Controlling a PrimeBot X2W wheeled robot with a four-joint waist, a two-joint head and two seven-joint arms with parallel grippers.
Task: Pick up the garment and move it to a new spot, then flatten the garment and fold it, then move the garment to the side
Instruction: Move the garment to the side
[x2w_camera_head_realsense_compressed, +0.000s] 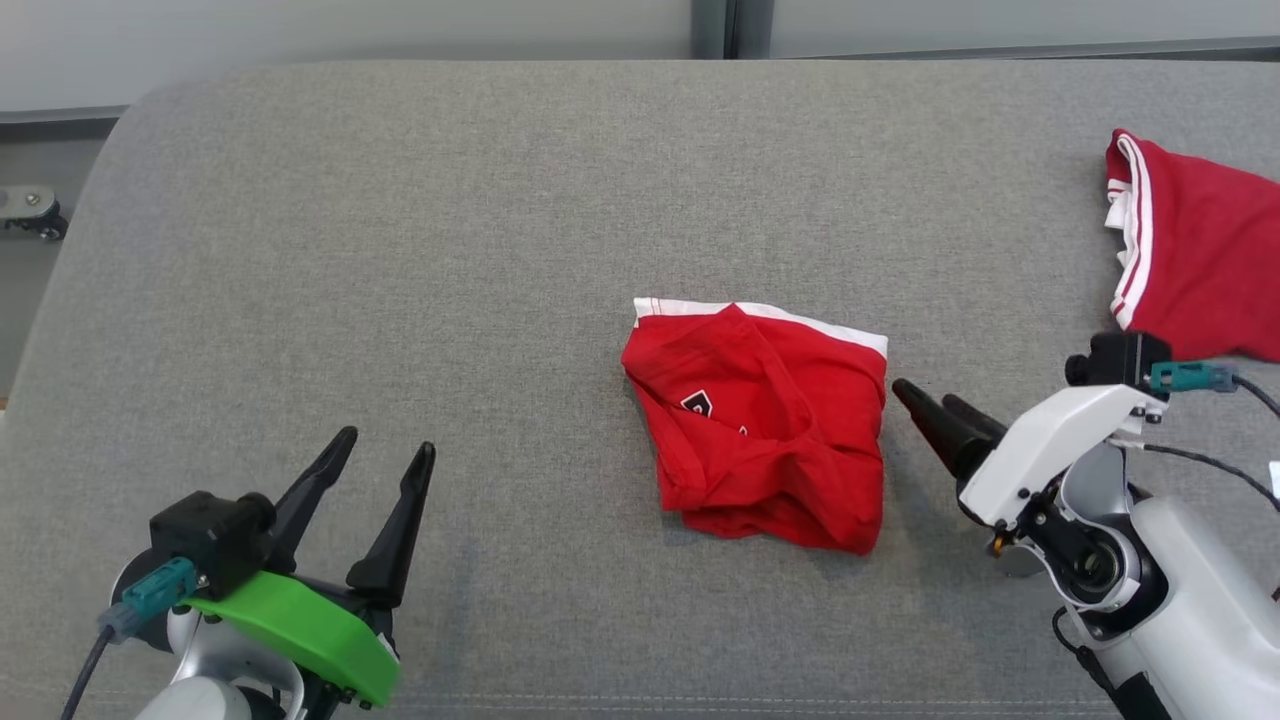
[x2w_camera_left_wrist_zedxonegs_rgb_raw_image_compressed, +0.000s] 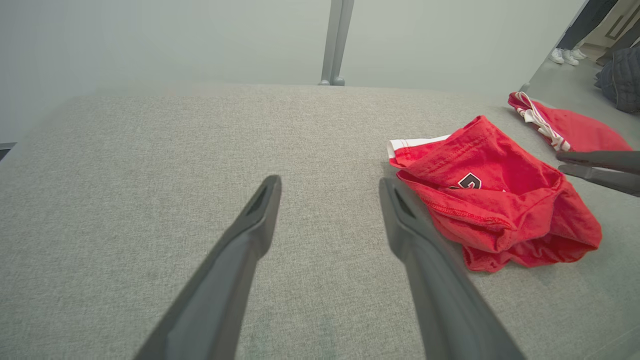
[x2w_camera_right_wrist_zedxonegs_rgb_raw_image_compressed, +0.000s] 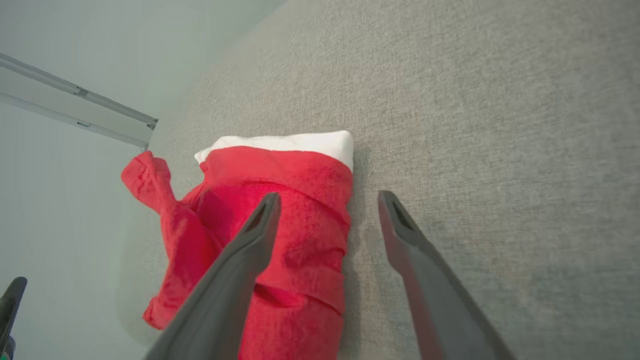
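Observation:
The red garment (x2w_camera_head_realsense_compressed: 760, 430) with a white band lies bunched and roughly folded in the middle of the grey padded surface (x2w_camera_head_realsense_compressed: 400, 250). My right gripper (x2w_camera_head_realsense_compressed: 925, 393) is open just off the garment's right edge, holding nothing. In the right wrist view the gripper (x2w_camera_right_wrist_zedxonegs_rgb_raw_image_compressed: 328, 196) points at the garment (x2w_camera_right_wrist_zedxonegs_rgb_raw_image_compressed: 310, 175), one finger (x2w_camera_right_wrist_zedxonegs_rgb_raw_image_compressed: 250, 240) over the red cloth and the other over bare grey fabric. My left gripper (x2w_camera_head_realsense_compressed: 386, 442) stands open at the lower left, well away from the garment. The left wrist view has the left gripper (x2w_camera_left_wrist_zedxonegs_rgb_raw_image_compressed: 330, 181) over bare surface, with the garment (x2w_camera_left_wrist_zedxonegs_rgb_raw_image_compressed: 500, 200) to its right.
A second red garment (x2w_camera_head_realsense_compressed: 1200, 250) with white stripes lies at the surface's far right edge, behind my right arm. A pale wall and a grey post (x2w_camera_left_wrist_zedxonegs_rgb_raw_image_compressed: 337, 42) stand beyond the back edge. A person's white shoes (x2w_camera_left_wrist_zedxonegs_rgb_raw_image_compressed: 565, 54) are on the floor far off.

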